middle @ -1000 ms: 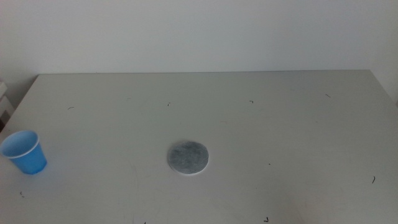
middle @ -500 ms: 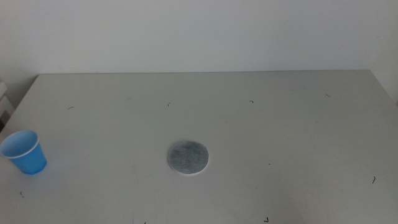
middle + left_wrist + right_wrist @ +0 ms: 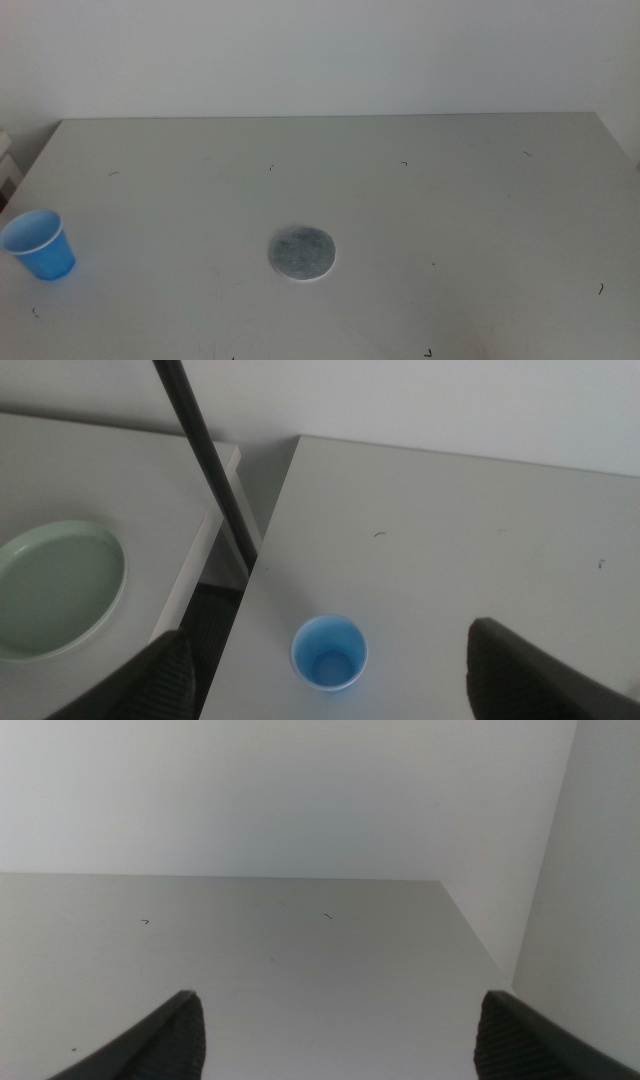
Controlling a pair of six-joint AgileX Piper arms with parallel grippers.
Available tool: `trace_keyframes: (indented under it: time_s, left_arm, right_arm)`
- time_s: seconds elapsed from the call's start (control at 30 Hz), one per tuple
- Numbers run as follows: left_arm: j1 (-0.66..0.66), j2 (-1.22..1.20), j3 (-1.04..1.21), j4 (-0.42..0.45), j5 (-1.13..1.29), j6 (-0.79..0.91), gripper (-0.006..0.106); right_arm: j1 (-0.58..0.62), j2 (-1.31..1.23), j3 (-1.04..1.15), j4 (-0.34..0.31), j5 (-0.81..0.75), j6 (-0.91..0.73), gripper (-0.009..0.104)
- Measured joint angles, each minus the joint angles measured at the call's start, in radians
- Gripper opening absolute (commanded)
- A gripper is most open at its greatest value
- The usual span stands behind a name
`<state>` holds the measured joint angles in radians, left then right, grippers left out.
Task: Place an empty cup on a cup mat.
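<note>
The bright blue, white-rimmed cup [image 3: 38,245] stands upright, mouth up, well apart from the cup mat [image 3: 302,254]. The left gripper [image 3: 335,675] hangs released above it; the right gripper [image 3: 340,1040] is also spread wide.

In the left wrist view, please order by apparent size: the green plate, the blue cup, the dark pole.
1. Green plate, partly cut off.
2. Dark pole: longest but thin, so its rank is unsure.
3. Blue cup, smallest.

Upright blue cup [image 3: 38,245] stands well apart from grey cup mat [image 3: 302,254].
</note>
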<state>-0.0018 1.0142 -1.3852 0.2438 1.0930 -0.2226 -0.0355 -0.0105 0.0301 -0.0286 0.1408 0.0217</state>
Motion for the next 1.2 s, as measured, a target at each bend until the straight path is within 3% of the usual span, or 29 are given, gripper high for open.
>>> trace_keyframes:
  time_s: [0.3, 0.5, 0.7, 0.8, 0.93, 0.97, 1.2]
  left_arm:
    - [0.000, 0.143, -0.031, 0.005, 0.045, -0.009, 0.105]
    - [0.000, 0.214, -0.031, 0.076, 0.044, -0.043, 0.105]
    - [0.006, 0.306, -0.031, 0.083, 0.058, -0.040, 0.105]
    - [0.051, 0.352, -0.032, 0.028, 0.065, 0.027, 0.105]
    - [0.160, 0.411, -0.032, -0.112, 0.069, 0.161, 0.105]
    - [0.232, 0.469, -0.032, -0.192, 0.069, 0.273, 0.105]
    - [0.311, 0.569, -0.032, -0.221, 0.051, 0.398, 0.105]
  right_arm:
    - [0.000, 0.000, 0.000, 0.000, 0.000, 0.000, 0.094]
    - [0.000, 0.000, 0.000, 0.000, 0.000, 0.000, 0.094]
    - [0.000, 0.000, 0.000, 0.000, 0.000, 0.000, 0.094]
    - [0.000, 0.000, 0.000, 0.000, 0.000, 0.000, 0.094]
    - [0.000, 0.000, 0.000, 0.000, 0.000, 0.000, 0.094]
    - [0.000, 0.000, 0.000, 0.000, 0.000, 0.000, 0.094]
    - [0.000, 0.000, 0.000, 0.000, 0.000, 0.000, 0.094]
